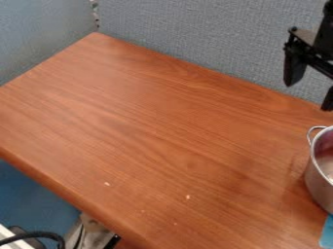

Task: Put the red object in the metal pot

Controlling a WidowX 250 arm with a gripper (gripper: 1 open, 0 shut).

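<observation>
The right edge cuts off the silver metal pot [320, 175], with something reddish and blurry inside, and the black gripper [310, 73], 2 fingers spread wide, above.

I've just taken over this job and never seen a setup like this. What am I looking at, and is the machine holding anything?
All three pictures come from one camera, looking down at a wooden table; the last is the current one. The machine is a single robot arm; only its black gripper shows, at the upper right, cut off by the picture's edge. Its jaws stand open, with nothing visible between them. Below, at the right edge, is the metal pot, partly out of view, with a small handle. Something reddish shows inside, but I can't tell whether it is the red object or a reflection.
</observation>
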